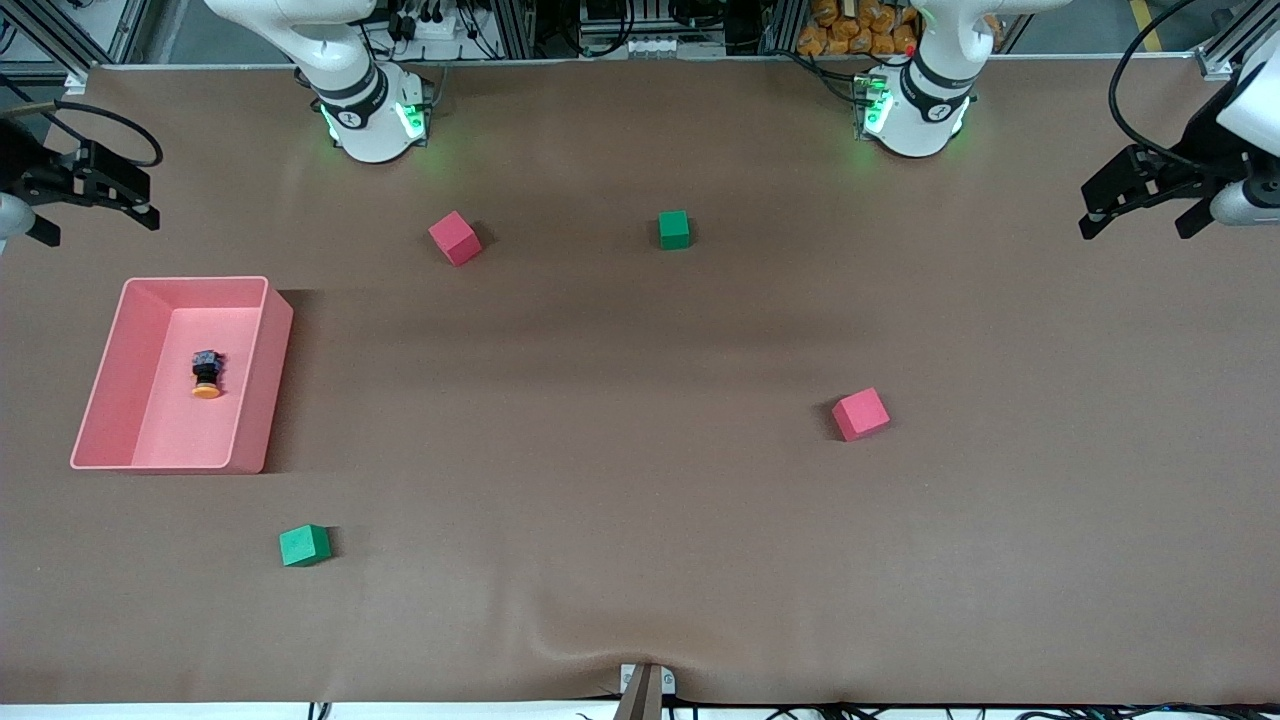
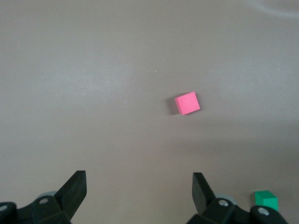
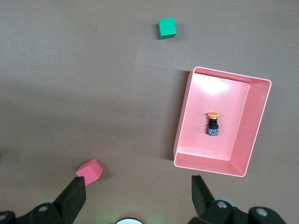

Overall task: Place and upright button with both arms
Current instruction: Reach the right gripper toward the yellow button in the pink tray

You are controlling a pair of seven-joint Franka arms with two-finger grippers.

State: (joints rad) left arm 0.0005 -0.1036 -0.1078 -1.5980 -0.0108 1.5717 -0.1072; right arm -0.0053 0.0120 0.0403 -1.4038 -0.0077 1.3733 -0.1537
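From my chair, the right gripper point(image 1: 95, 205) hangs high over the right arm's end of the table with its fingers spread wide and nothing in them. The button point(image 1: 206, 374) lies on its side on the floor of the pink bin point(image 1: 278, 340), orange cap pointing toward the front camera, roughly mid-bin and clear of the walls. That's the only thing in the bin. My worry is the grab: the button is tiny and round-bodied, so I reckon a slightly off-centre pinch could roll it away or squirt it against a wall, and the bin's walls could get in the way of the fingers coming down. A green cube point(image 1: 304, 545) sits just outside the bin nearer the camera, then a red cube point(image 1: 455, 237), another green cube point(image 1: 674, 229) and another red cube point(image 1: 860, 414) are scattered across the table point(image 1: 640, 560). The left gripper point(image 1: 1140, 205) waits over its own end, also wide and empty.
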